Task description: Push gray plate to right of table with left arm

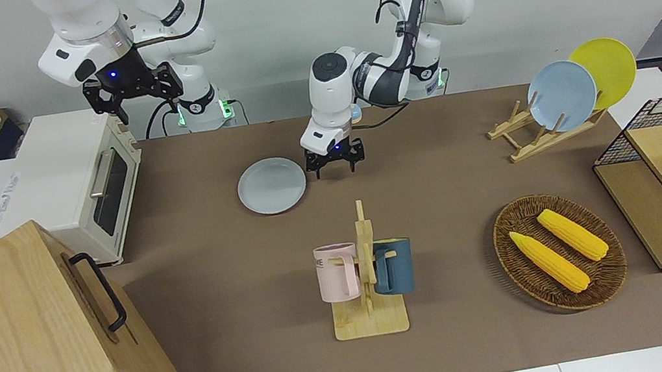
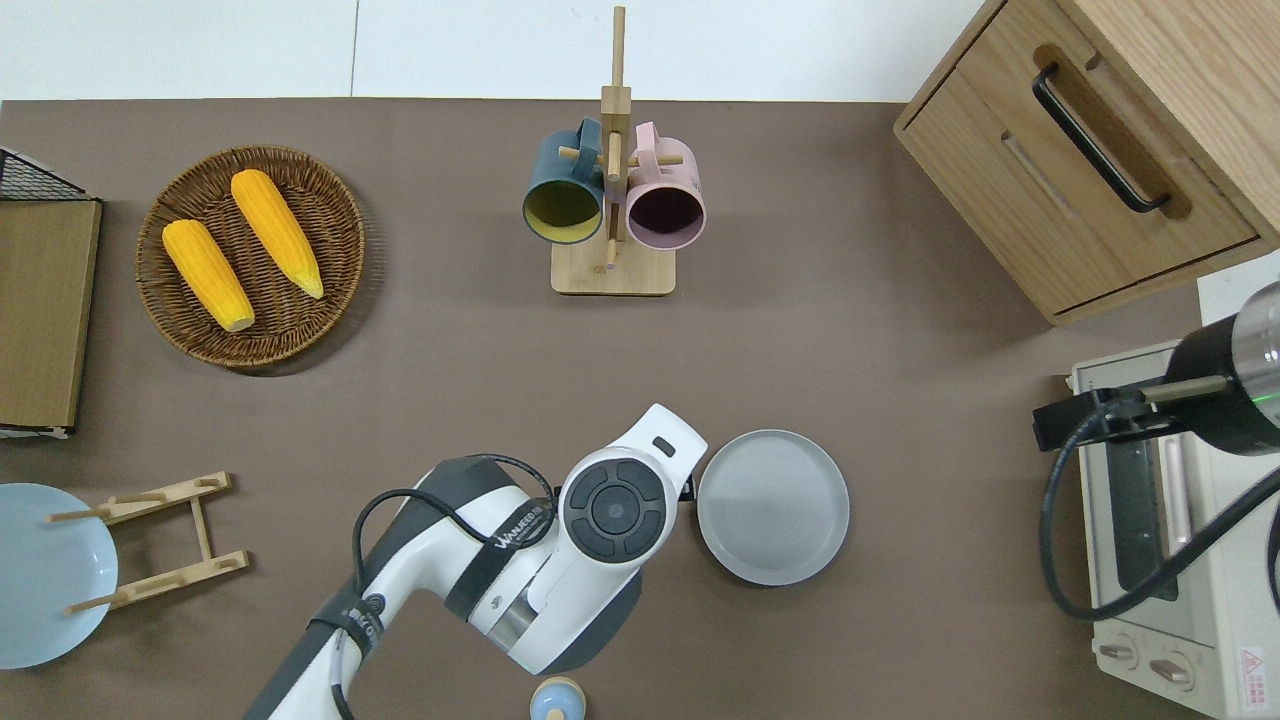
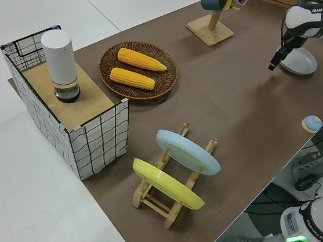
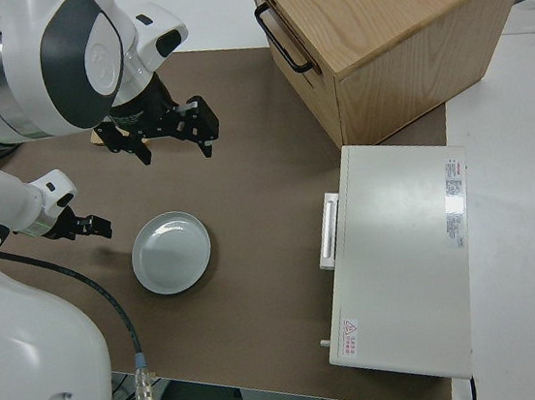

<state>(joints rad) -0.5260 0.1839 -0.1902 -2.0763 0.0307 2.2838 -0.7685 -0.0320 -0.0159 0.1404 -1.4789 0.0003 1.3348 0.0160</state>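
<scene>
The left gripper (image 1: 336, 164) is hanging low with its fingers apart, just beside the gray plate (image 1: 272, 185) on the rim facing the left arm's end. The plate is lying flat on the surface (image 1: 452, 207). If the fingers are riding too high, they are risking sliding over the low rim; pushing off-centre risks spinning the plate aside toward the toaster oven (image 1: 78, 184). The right gripper (image 1: 132, 91), fingers apart, is parked.

A mug stand (image 1: 367, 285) with a pink mug (image 1: 337, 270) and a dark blue mug (image 1: 394, 265) sits by the table's far edge, a basket (image 1: 560, 251) of two corn cobs (image 1: 550, 261) beside it, a toaster oven (image 1: 78, 184) and wooden cabinet (image 1: 34, 348) at the right arm's end.
</scene>
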